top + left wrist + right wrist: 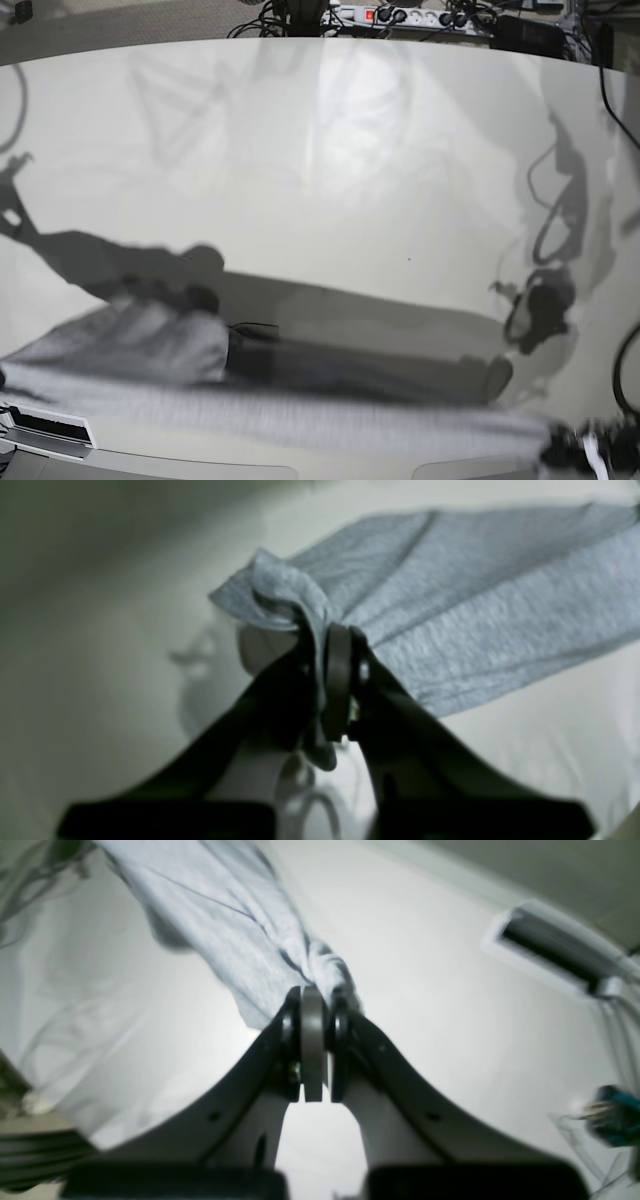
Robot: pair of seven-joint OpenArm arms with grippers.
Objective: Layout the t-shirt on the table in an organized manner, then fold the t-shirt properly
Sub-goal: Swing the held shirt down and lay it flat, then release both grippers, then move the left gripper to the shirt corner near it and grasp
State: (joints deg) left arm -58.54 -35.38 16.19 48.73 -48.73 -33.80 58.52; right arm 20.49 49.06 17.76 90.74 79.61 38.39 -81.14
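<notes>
The heather-grey t-shirt (300, 405) hangs stretched and blurred across the near edge of the glossy off-white table (330, 180), with a bunched part at the left (130, 340). In the left wrist view my left gripper (325, 645) has a folded corner of the t-shirt (475, 605) pinched between its jaws, and the cloth fans out to the right above the table (550, 740). My right gripper (315, 1005) is shut on another edge of the t-shirt (225, 915), which runs up and left. In the base view the left gripper (585, 450) shows dimly at the bottom right.
A power strip (400, 15) and cables lie beyond the table's far edge. More cables (610, 80) hang at the right. The right wrist view shows a white slotted box (550, 955) and a blue object (615, 1120) at its right side.
</notes>
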